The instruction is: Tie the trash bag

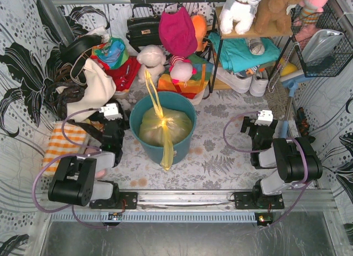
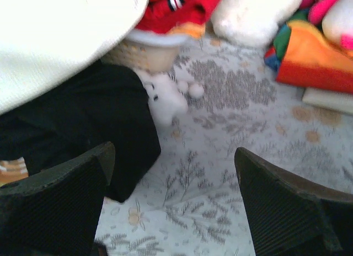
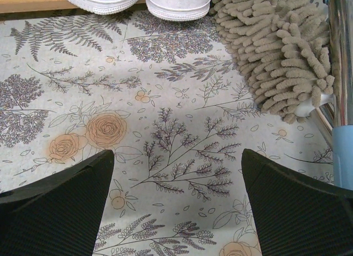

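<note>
The trash bag (image 1: 165, 128), translucent yellow-green and bulging, sits inside the teal round bin (image 1: 142, 115) at the table's centre. Its gathered top shows a tight bunch near the middle. One long twisted tail runs up past the far rim, and another hangs down over the near rim. My left gripper (image 1: 115, 119) (image 2: 175, 151) is left of the bin, open, with only the floral mat between its fingers. My right gripper (image 1: 259, 128) (image 3: 177, 154) is well right of the bin, open over bare mat. Neither wrist view shows the bag.
A cream tote bag (image 1: 96, 88) and a black object (image 2: 83, 129) lie just ahead of the left gripper, with a small white plush (image 2: 165, 99) beyond. White shoes (image 3: 176, 2) and a beige chenille mop (image 3: 276, 52) lie ahead of the right gripper. A checked orange cloth (image 1: 66, 140) lies at left.
</note>
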You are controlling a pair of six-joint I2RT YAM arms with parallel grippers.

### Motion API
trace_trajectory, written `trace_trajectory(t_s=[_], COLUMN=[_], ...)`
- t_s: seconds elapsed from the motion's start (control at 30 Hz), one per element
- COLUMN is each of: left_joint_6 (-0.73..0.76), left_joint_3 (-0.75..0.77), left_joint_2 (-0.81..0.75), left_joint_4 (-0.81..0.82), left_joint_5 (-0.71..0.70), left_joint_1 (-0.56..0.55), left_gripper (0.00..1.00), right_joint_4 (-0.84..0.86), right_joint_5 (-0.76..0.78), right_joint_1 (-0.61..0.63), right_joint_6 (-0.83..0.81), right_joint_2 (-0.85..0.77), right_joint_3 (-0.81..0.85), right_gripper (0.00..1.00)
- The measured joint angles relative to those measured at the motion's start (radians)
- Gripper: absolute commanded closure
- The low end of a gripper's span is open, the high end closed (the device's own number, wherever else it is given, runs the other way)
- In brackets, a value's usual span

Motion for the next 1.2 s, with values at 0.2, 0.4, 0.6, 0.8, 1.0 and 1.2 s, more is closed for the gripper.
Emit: trace_trajectory(t_s=[0.2, 0.4, 0.6, 0.8, 1.0, 1.2], left_joint_6=[0.024, 0.017, 0.008, 0.005, 0.005, 0.004], left_joint_3=[-0.127, -0.1, -0.085, -0.085, -0.085, -0.085], left_joint_2=[0.113, 0.168, 0.168, 0.168, 0.168, 0.168], left_joint_4=[0.185, 0.22, 0.243, 0.248, 0.248, 0.249], left_joint_5=[0.089, 0.098, 0.095, 0.094, 0.095, 0.094], left_joint_1=[0.004, 0.027, 0.037, 0.037, 0.037, 0.037], left_gripper=[0.02, 0.02, 0.02, 0.02, 0.02, 0.02], right_joint_4=[0.0, 0.0, 0.0, 0.0, 0.0, 0.0], right_joint_5=[0.0, 0.0, 0.0, 0.0, 0.0, -0.001], right_joint_1=[0.0, 0.0, 0.0, 0.0, 0.0, 0.0], right_joint_6=[0.0, 0.0, 0.0, 0.0, 0.0, 0.0], right_joint_2=[0.0, 0.0, 0.0, 0.0, 0.0, 0.0], right_joint_3=[0.0, 0.0, 0.0, 0.0, 0.0, 0.0], right_gripper=[0.03, 0.03, 0.03, 0.03, 0.03, 0.03])
